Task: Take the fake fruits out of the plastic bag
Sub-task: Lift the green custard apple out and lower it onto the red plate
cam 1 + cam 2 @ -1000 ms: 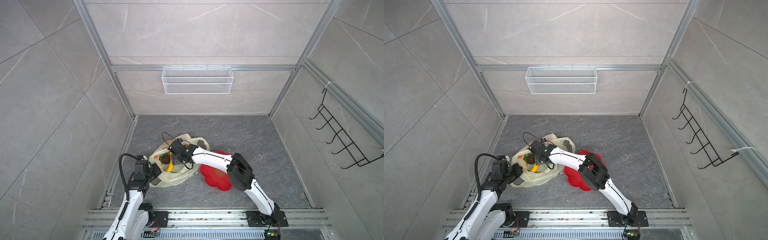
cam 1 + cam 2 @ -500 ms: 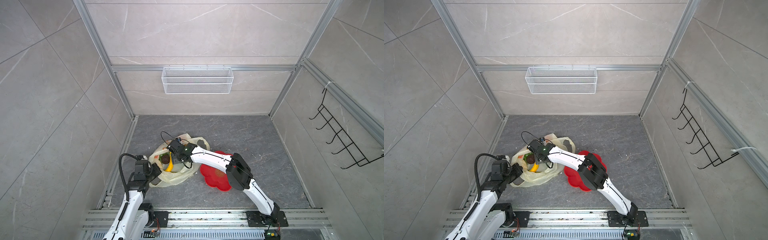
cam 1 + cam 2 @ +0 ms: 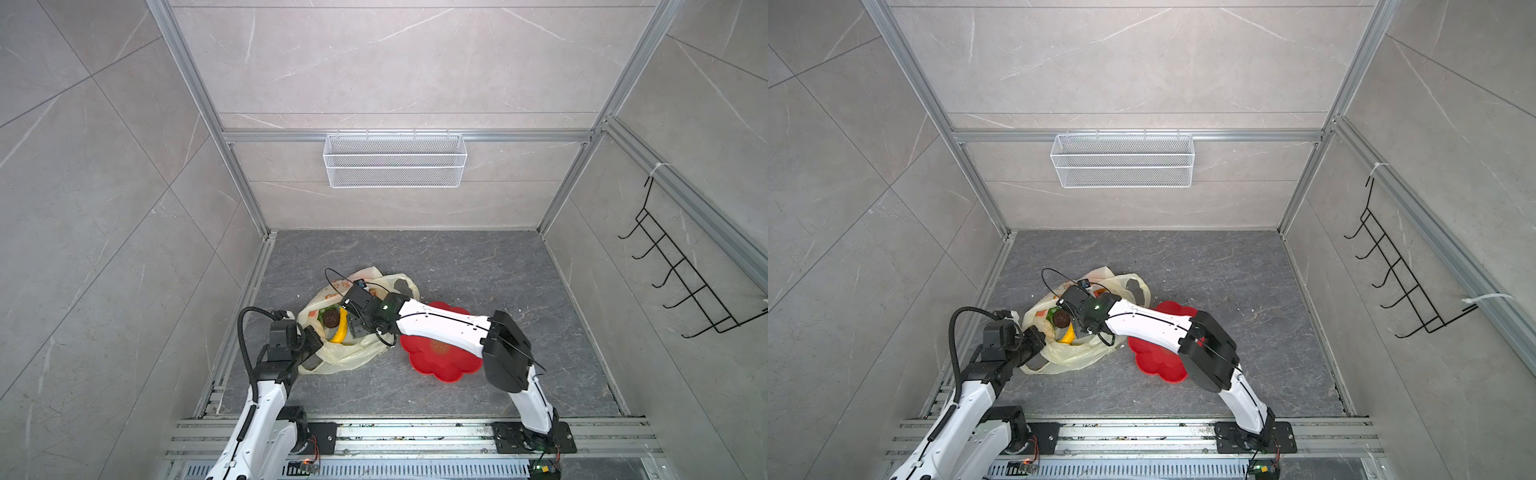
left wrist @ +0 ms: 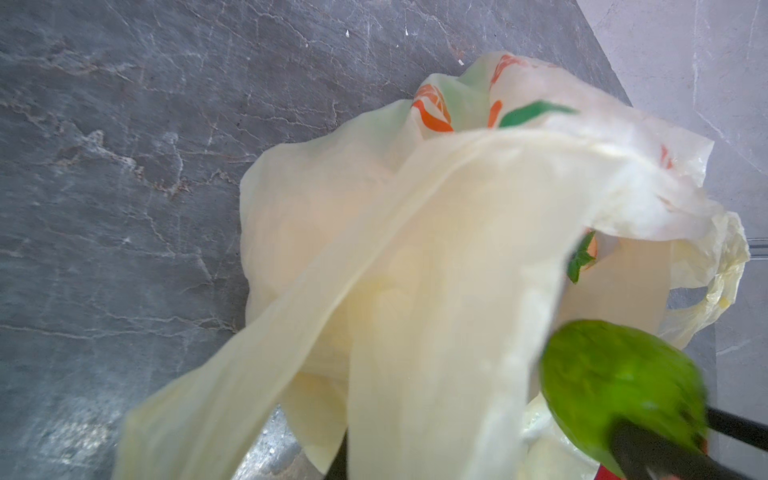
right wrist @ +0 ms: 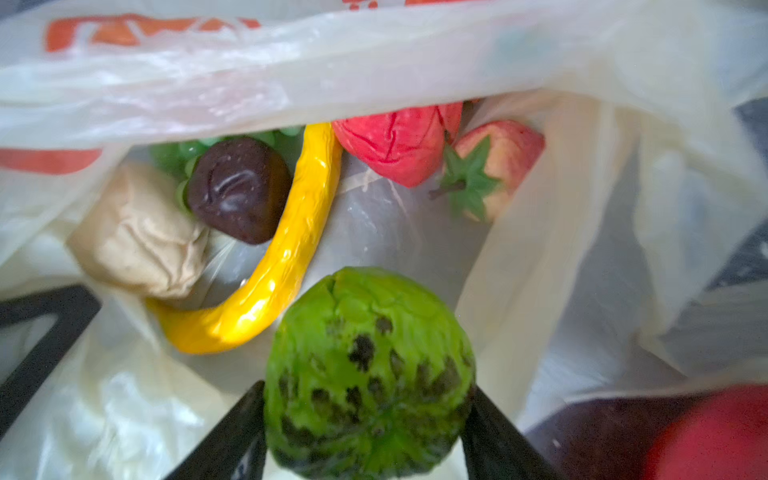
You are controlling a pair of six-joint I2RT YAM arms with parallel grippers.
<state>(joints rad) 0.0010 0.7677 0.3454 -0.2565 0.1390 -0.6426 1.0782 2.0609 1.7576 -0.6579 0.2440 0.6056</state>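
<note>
Nothing much has moved since before. The plastic bag [image 3: 353, 357] still lies low, left of middle. The left gripper [image 3: 315, 337] pinches its edge. The right gripper [image 5: 368, 390] squeezes the green bumpy ball [image 5: 365, 357] inside, beside the banana [image 5: 291, 249].

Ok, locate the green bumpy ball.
Right wrist view: the green bumpy ball is held in the right gripper, at the plastic bag's mouth, beside the yellow banana.
</note>
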